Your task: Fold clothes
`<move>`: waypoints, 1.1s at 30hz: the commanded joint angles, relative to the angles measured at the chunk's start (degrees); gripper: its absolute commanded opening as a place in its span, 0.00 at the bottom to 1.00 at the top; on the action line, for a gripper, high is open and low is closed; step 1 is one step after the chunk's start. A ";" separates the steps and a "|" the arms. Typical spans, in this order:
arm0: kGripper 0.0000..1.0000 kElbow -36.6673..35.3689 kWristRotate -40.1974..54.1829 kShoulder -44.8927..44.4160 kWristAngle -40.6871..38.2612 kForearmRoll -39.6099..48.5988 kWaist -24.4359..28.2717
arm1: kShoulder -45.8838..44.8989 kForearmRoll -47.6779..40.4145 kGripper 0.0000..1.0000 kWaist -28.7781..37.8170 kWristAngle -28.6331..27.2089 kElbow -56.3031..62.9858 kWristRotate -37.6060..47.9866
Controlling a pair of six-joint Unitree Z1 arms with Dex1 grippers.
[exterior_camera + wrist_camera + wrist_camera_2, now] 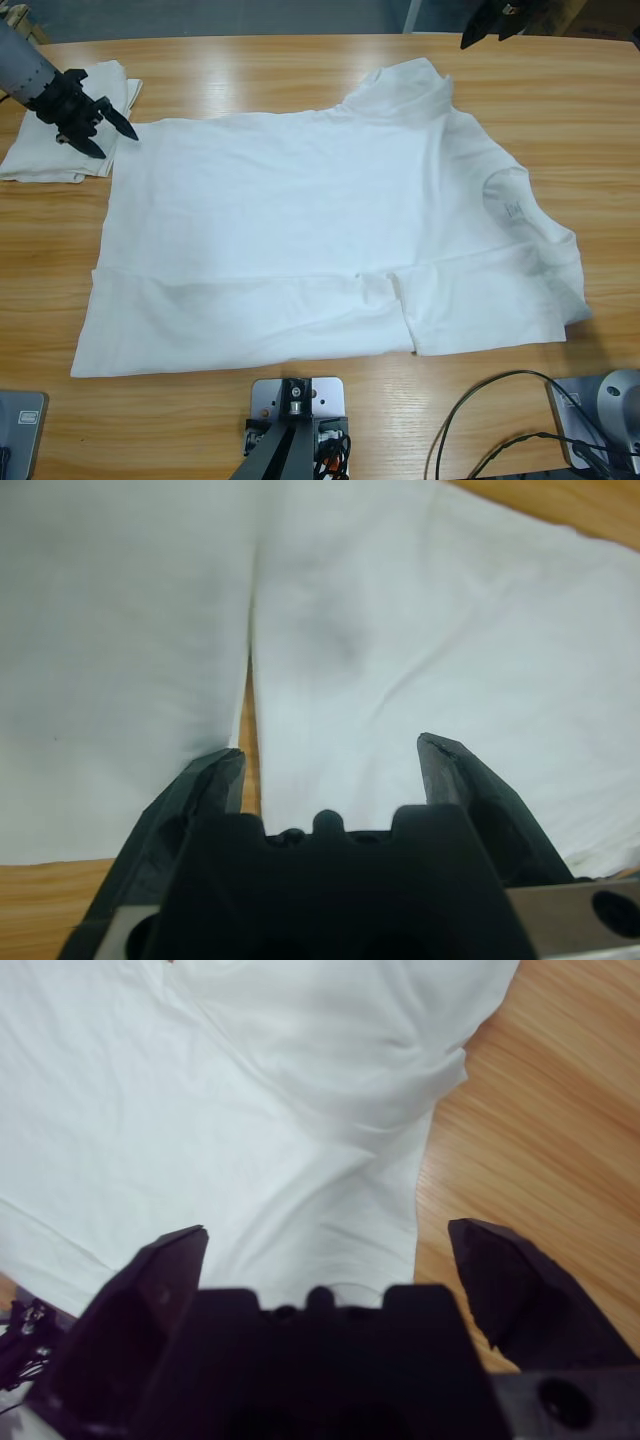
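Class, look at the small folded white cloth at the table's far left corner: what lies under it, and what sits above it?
Under the folded shirt only the wooden table shows around its edges; anything beneath stays hidden. The left gripper, open, hangs above it, beside the spread T-shirt.

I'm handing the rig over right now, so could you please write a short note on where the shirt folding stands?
Left gripper: open, holding nothing, at the spread T-shirt's far corner, beside the folded shirt.
Right gripper: open, holding nothing, above the far edge of the table, near the sleeve.
Done: one shirt lies folded at the table's end. The spread shirt's near edge is turned over in a long strip.
Left: the far side and the remaining folds, then stacking.
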 commanded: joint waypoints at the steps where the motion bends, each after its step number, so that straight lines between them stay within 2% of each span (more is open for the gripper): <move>1: 0.71 4.04 -2.10 1.81 0.73 -3.44 0.48 | 4.41 0.59 0.98 -0.58 1.03 1.99 0.57; 11: 0.71 2.30 -4.39 3.27 0.73 -4.46 -4.21 | 4.27 0.59 0.98 -0.56 1.12 1.90 0.57; 15: 0.71 2.21 -4.68 3.13 1.59 -4.50 -4.00 | 4.15 0.59 0.98 -0.59 1.29 1.99 0.57; 24: 0.71 2.17 -4.70 1.95 4.45 -4.46 -0.01 | 4.31 0.59 0.99 -0.58 1.56 2.20 0.55; 33: 0.71 -1.64 -5.33 3.69 4.45 -4.46 -1.51 | 4.36 0.59 0.99 -0.59 1.56 2.34 0.34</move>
